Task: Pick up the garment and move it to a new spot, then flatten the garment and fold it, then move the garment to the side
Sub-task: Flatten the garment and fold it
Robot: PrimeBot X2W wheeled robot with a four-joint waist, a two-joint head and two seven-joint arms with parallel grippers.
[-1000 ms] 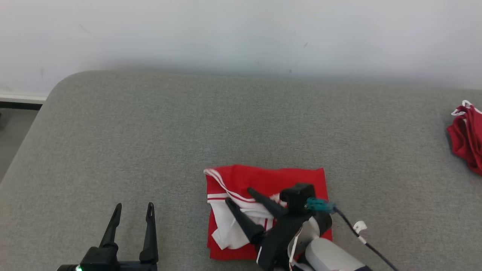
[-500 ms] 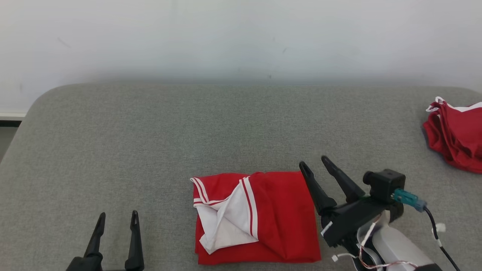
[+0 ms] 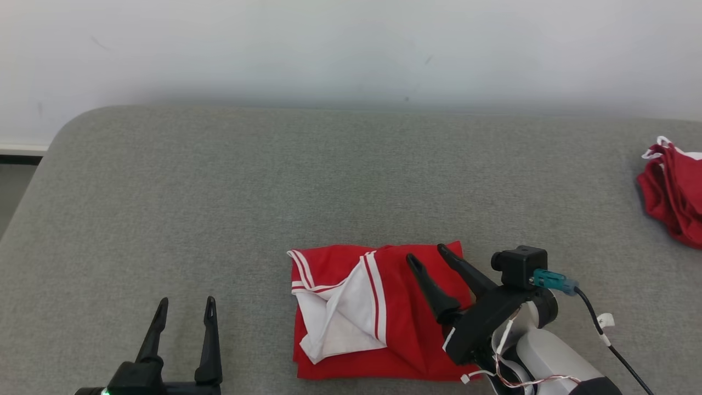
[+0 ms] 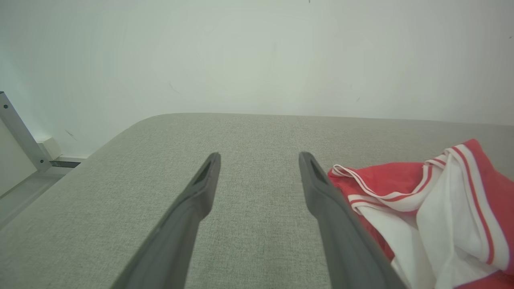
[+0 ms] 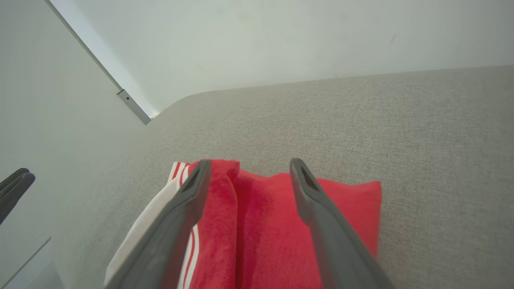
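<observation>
1. The right pincer (image 3: 427,252) hangs over the right half of the garment (image 3: 403,340), with its fingertips close to the garment's far right corner
2. Its two fingers are spread wide with only red cloth seen between them, and they have hold of nothing; whether they touch the cloth cannot be told
3. The left pincer (image 3: 186,300) is also spread wide and empty, near the front edge of the grey padded top (image 3: 219,192) and well apart from the garment's left edge
4. The garment lies by the front edge of the padded top, a little right of its middle
5. It is red, folded into a rough rectangle, with a crease running down its right half
6. On its left half a white panel is turned back over the red, edged with red and white stripes, and its lower tip points toward the front left corner of the fold
7. A second red cloth (image 3: 672,203) with white trim lies bunched at the right edge of the padded top, well apart from both pincers
</observation>
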